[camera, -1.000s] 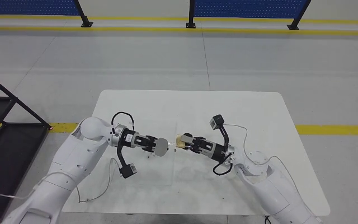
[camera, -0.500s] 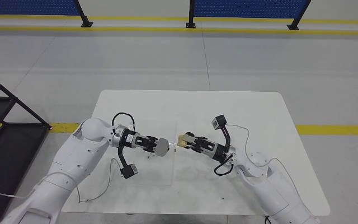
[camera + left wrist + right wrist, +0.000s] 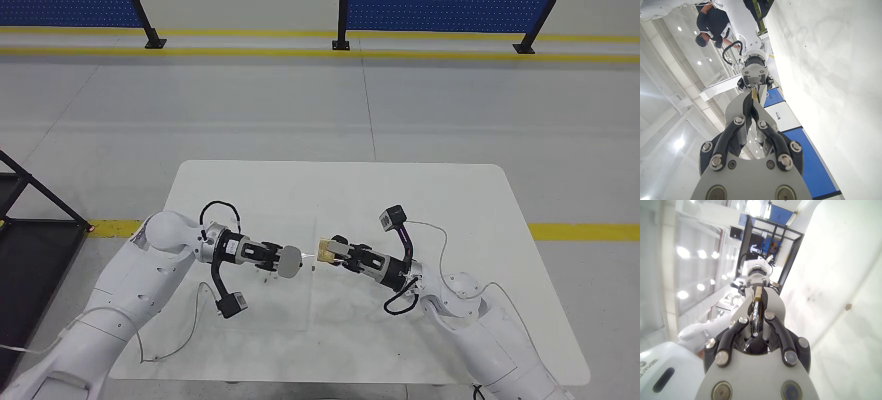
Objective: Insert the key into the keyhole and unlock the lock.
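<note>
Both grippers meet tip to tip above the middle of the white table [image 3: 440, 190]. My right gripper [image 3: 332, 251] is shut on a brass padlock [image 3: 324, 247]. In the right wrist view its brass body [image 3: 758, 293] sticks out past the fingertips and its chrome shackle [image 3: 755, 315] lies between the fingers. My left gripper [image 3: 290, 262] faces it, shut on the key [image 3: 309, 261], of which only a thin tip shows toward the lock. In the left wrist view the black pads [image 3: 749, 106] are pressed together, with the padlock [image 3: 754, 94] just beyond them.
A small brown speck [image 3: 848, 306] lies on the table surface. A black rack [image 3: 25, 215] stands off the table's left side. Cables hang from both wrists near the table's front half.
The right gripper with the padlock has shifted very slightly to the right. The left arm has barely moved.
</note>
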Robot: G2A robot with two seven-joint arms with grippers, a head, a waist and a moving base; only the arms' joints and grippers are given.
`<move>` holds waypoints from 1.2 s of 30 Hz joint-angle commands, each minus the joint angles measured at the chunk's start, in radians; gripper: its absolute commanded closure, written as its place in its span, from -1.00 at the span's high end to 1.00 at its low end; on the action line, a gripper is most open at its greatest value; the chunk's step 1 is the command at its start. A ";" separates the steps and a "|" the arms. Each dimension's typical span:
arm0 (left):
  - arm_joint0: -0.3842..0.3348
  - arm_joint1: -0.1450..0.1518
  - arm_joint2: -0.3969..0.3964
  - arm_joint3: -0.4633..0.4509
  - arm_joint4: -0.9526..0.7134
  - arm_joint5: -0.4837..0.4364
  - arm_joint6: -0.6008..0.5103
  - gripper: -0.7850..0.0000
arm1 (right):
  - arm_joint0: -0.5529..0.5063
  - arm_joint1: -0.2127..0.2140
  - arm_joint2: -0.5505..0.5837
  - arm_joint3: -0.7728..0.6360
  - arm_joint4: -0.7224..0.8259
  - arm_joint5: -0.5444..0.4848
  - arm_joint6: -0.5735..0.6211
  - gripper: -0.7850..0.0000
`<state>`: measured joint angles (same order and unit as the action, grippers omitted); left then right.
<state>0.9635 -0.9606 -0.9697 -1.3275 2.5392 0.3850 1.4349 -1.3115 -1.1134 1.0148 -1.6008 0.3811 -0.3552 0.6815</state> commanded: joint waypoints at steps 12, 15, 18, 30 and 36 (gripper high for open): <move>-0.016 0.001 0.018 0.013 -0.002 0.013 -0.013 -1.00 | 0.000 0.000 0.000 0.000 0.000 0.000 0.000 -1.00; -0.020 0.001 0.022 0.017 -0.006 0.016 -0.016 -1.00 | 0.000 0.000 0.000 0.000 0.000 0.000 0.000 -1.00; -0.024 0.000 0.028 0.022 -0.008 0.018 -0.018 -1.00 | 0.000 0.000 0.000 0.000 0.000 0.000 0.000 -1.00; -0.042 -0.004 0.051 0.038 -0.016 0.022 -0.021 -1.00 | 0.000 0.000 0.000 0.000 0.000 0.000 0.000 -1.00; -0.047 -0.004 0.059 0.046 -0.012 0.028 -0.028 -1.00 | 0.000 0.000 0.000 0.000 0.000 0.000 0.000 -1.00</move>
<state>0.9173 -0.9646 -0.9114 -1.2848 2.5267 0.4102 1.4097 -1.3115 -1.1134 1.0147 -1.6007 0.3811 -0.3552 0.6814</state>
